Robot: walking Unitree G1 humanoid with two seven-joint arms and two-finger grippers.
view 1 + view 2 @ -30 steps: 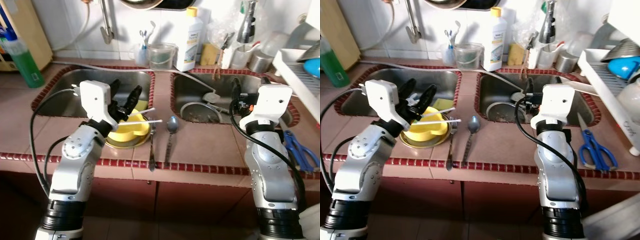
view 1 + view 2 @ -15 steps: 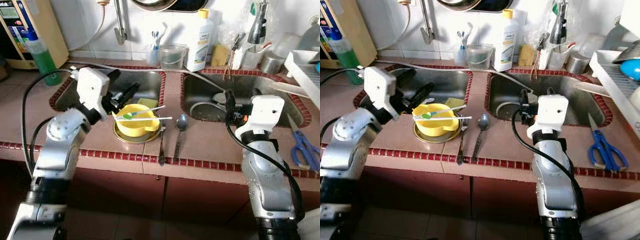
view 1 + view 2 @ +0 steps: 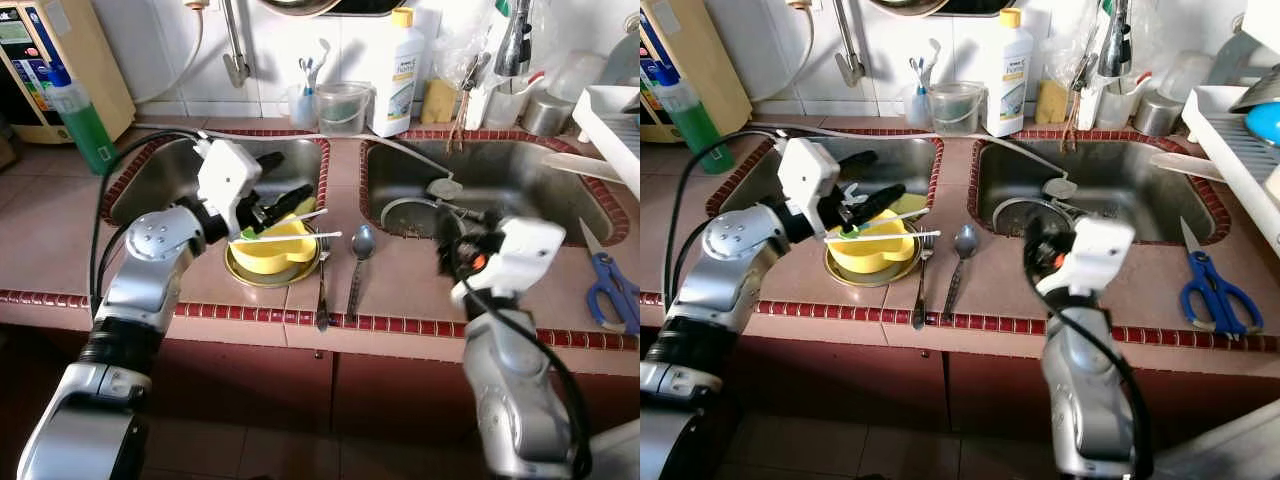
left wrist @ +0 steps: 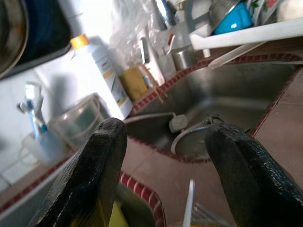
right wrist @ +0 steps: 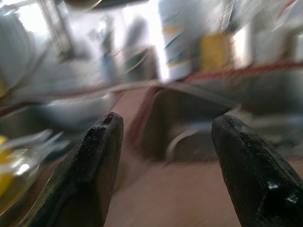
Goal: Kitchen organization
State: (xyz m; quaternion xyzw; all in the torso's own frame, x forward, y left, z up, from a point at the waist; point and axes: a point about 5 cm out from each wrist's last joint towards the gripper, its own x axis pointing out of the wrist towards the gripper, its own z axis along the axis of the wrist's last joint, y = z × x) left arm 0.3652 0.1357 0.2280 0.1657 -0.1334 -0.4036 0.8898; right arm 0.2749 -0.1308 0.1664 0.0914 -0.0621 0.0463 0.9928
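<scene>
The left pincer [image 3: 278, 200] hangs with its fingers spread apart and gripping nothing, just over the far rim of the yellow bowl [image 3: 270, 245], above the front edge of the left sink basin [image 3: 165, 170]. The bowl sits in a round metal dish [image 3: 268, 275] on the tiled bench [image 3: 400, 290], and two white sticks [image 3: 300, 236] lie across its top, one with a green mark. Just beside the dish on the bench lie a fork [image 3: 321, 290] and a spoon [image 3: 360, 262], side by side and pointing toward the bench's front edge.

The right pincer [image 5: 165, 161] is also spread open and empty, held over the bench at the front of the right sink basin [image 3: 520, 180]; its wrist view is blurred. A round lid [image 3: 410, 215] lies in that basin. Blue-handled scissors [image 3: 610, 285] rest on the bench at the far right. Behind the sinks stand a white bottle [image 3: 397, 75], a clear cup [image 3: 342, 108] and a green bottle [image 3: 80, 118].
</scene>
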